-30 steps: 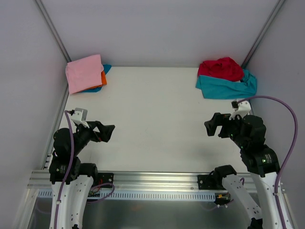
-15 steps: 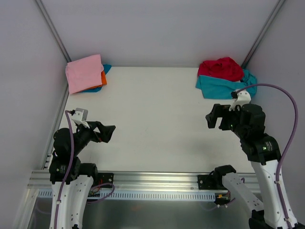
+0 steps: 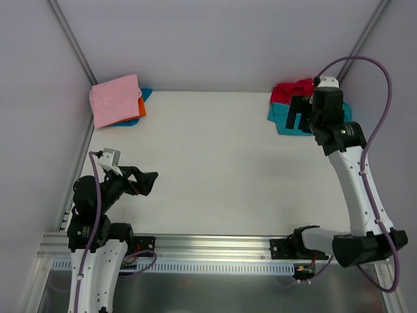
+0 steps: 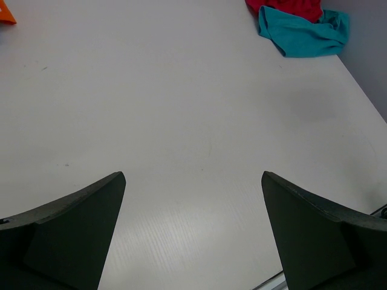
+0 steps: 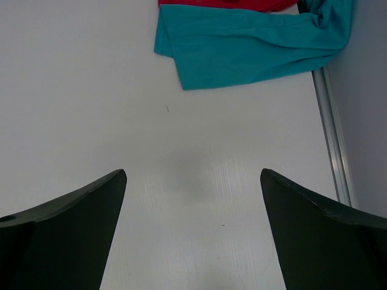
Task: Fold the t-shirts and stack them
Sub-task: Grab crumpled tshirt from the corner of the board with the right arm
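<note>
A crumpled teal t-shirt [image 3: 288, 122] lies at the back right of the table with a crumpled red t-shirt [image 3: 293, 91] on its far edge. Both show in the right wrist view, teal [image 5: 242, 42] and red [image 5: 230, 3], and in the left wrist view, teal [image 4: 302, 36]. A folded stack sits at the back left: pink shirt [image 3: 116, 99] on top, orange [image 3: 141, 105] and blue [image 3: 144, 95] beneath. My right gripper [image 3: 298, 113] is open and empty, hovering just in front of the teal shirt. My left gripper [image 3: 148, 180] is open and empty at the near left.
The white table [image 3: 215, 156] is bounded by grey walls on three sides. A metal rail [image 5: 329, 133] runs along the right edge beside the teal shirt. An aluminium frame [image 3: 215, 244] lies along the near edge.
My right arm has reached far back and up from the near right to the teal and red shirts. My left arm has stayed still.
</note>
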